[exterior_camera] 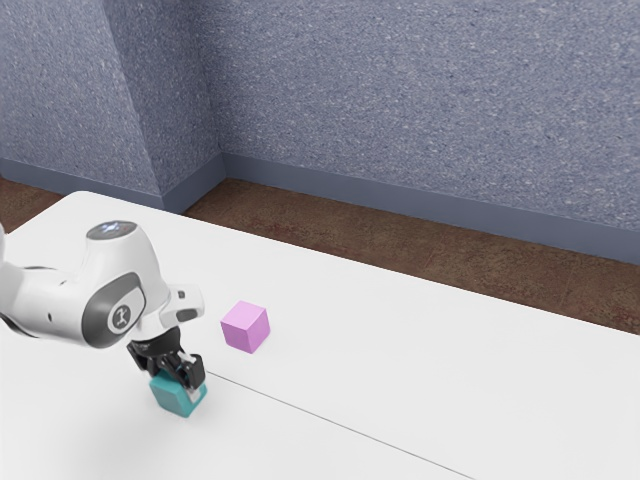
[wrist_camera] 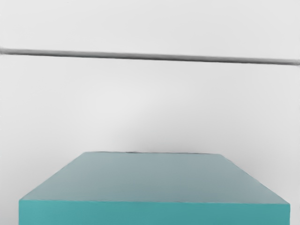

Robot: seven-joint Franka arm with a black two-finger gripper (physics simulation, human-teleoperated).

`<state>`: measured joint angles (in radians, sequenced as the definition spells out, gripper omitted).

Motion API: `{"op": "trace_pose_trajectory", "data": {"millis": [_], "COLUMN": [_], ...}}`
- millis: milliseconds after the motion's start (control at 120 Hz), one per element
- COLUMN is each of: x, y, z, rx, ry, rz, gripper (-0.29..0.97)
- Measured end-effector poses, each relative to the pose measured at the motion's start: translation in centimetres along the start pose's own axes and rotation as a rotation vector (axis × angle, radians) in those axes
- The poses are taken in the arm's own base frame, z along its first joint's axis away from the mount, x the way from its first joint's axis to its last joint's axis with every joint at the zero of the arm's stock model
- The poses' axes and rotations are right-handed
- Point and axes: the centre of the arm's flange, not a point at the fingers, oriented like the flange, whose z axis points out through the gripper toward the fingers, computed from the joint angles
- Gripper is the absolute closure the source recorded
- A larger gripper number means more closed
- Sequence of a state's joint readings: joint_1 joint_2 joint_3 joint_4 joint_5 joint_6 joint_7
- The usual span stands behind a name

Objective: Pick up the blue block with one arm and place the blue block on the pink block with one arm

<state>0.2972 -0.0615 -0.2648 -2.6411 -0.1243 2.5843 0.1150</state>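
Note:
The blue block, teal in colour, rests on the white table near its front edge at the exterior view's left. My gripper is down over its top with the black fingers pressed against two opposite sides, shut on it. In the wrist view the blue block looms large right under the hand. The pink block stands on the table a short way beyond the blue block and toward the exterior view's right, apart from the gripper.
A thin dark seam runs across the table just past the blue block, between it and the pink block. The table's far edge drops to a brown floor below a blue-grey wall.

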Motion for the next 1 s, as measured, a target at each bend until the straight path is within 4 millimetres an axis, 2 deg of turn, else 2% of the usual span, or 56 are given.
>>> {"op": "trace_pose_trajectory", "data": {"millis": [75,125,208,300,392,442,567,642,758,858,1000], "x": [1.0,2.3,5.2,8.8,12.2,13.7,15.1,15.4,15.6,15.9,16.7], "y": [0.1,0.3,0.6,0.7,0.5,-0.1,-0.6,-0.7,-0.4,-0.1,0.2], "z": [-1.2,-2.6,-5.6,-7.5,-8.4,-7.5,-7.6,-8.1,-7.7,-7.2,-7.5], "rx": [0.007,0.014,0.028,0.028,0.020,0.010,0.011,0.014,0.016,0.026,0.031], "ry": [0.015,0.033,0.057,0.035,-0.009,-0.058,-0.121,-0.142,-0.171,-0.157,-0.091], "rz": [0.015,0.031,0.063,0.087,0.095,0.088,0.081,0.077,0.070,0.069,0.059], "gripper": [0.30,0.30,0.30,0.30,0.29,0.29,0.30,0.29,0.29,0.30,0.30]}}
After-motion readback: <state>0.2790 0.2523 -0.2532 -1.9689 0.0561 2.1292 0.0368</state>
